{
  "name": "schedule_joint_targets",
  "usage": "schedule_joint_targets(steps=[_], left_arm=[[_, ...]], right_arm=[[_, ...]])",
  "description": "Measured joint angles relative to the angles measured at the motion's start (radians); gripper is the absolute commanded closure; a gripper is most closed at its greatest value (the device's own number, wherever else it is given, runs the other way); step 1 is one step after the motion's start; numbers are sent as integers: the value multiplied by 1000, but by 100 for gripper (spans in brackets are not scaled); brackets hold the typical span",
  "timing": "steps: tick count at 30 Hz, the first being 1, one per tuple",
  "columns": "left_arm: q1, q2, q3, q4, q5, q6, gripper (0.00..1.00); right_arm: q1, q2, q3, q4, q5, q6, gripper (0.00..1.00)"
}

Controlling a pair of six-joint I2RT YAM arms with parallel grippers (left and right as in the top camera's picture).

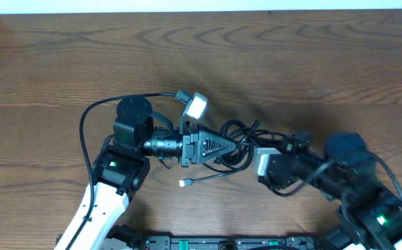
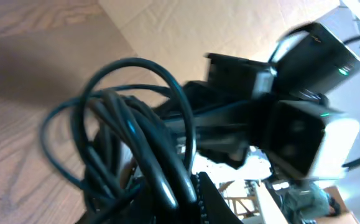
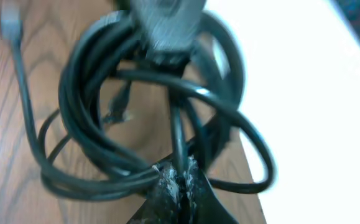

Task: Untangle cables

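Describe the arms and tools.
The left arm is white along its link, with black joint housings and a green light. The right arm looks mostly black, with a green light too. A black cable trails each. The left tool is black, triangular and ribbed; the right tool has whitish scuffed tips.

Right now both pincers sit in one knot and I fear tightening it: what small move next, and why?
Probably ease the right pincer slightly away from the left pincer, slowly. Both look shut on strands of the cables, whose loops lie bunched between them; a short pull should show which loop slips free.
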Motion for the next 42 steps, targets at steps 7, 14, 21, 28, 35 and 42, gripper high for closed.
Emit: schedule_joint_targets(steps=[7,14,21,28,35,42], left_arm=[[-2,-2,0,-134,-148,1,93],[-2,-2,0,-153,-219,1,92],[-2,-2,0,-181,-271,1,93],[0,-2,0,-203,-280,0,93],[61,-2,0,-280,-294,1,93],[93,-2,0,-280,-275,29,93]], right_arm=[[-2,-140,0,14,18,132,99],[-2,-180,0,2,203,273,99],[-2,-180,0,-13,478,544,99],[-2,-180,0,-61,673,812,99],[-2,-180,0,-70,717,972,99],[-2,-183,0,-105,762,1013,80]])
